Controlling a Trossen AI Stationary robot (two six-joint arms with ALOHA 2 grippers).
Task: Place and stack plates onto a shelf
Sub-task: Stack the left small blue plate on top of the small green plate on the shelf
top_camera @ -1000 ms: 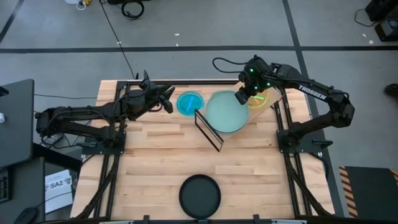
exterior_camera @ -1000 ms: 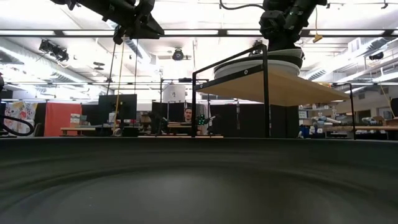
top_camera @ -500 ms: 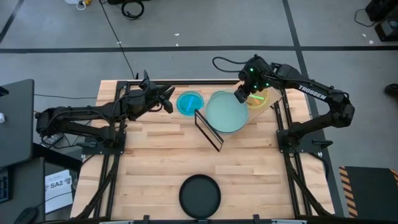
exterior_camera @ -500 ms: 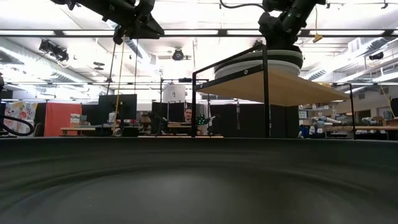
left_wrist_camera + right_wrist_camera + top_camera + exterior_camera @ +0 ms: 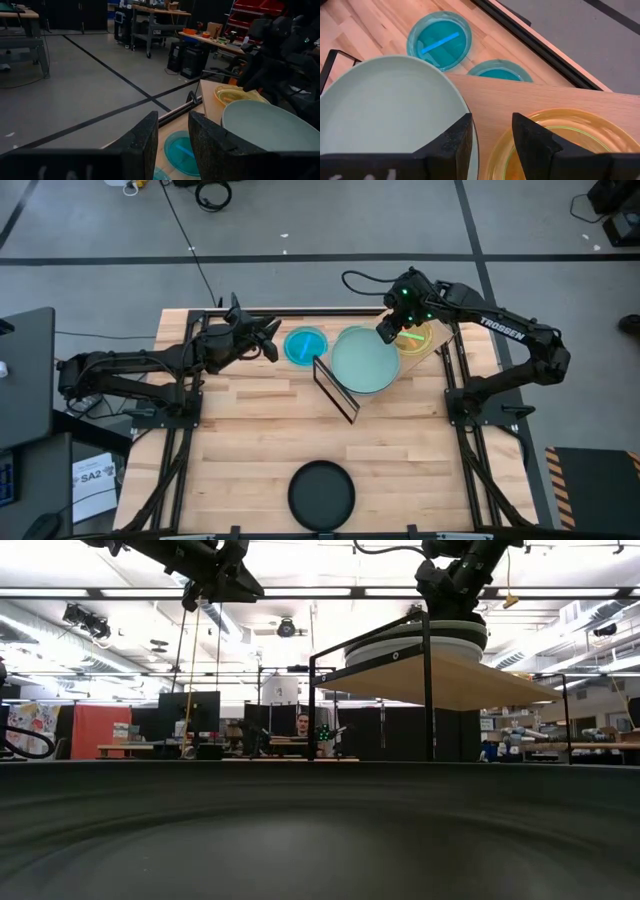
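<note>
The shelf (image 5: pixel 520 95) stands at the table's far right, its board raised on a black wire frame (image 5: pixel 428 690). A mint green plate (image 5: pixel 365 360) and an orange plate with a lime one in it (image 5: pixel 420 340) lie side by side on the board. My right gripper (image 5: pixel 388 332) is open and empty, just above the board between these two plates (image 5: pixel 492 131). A teal plate (image 5: pixel 305 345) lies on the table left of the shelf. A black plate (image 5: pixel 321 492) lies at the near edge. My left gripper (image 5: pixel 272 342) is open and empty, high above the table beside the teal plate.
A second teal plate (image 5: pixel 500 72) shows on the table, partly hidden behind the shelf board. The black plate's rim fills the foreground of the low view (image 5: pixel 320 830). Bare wooden tabletop (image 5: pixel 250 440) lies between the shelf and the black plate.
My right gripper has shifted slightly toward the table's far edge. The plates have stayed where they were.
</note>
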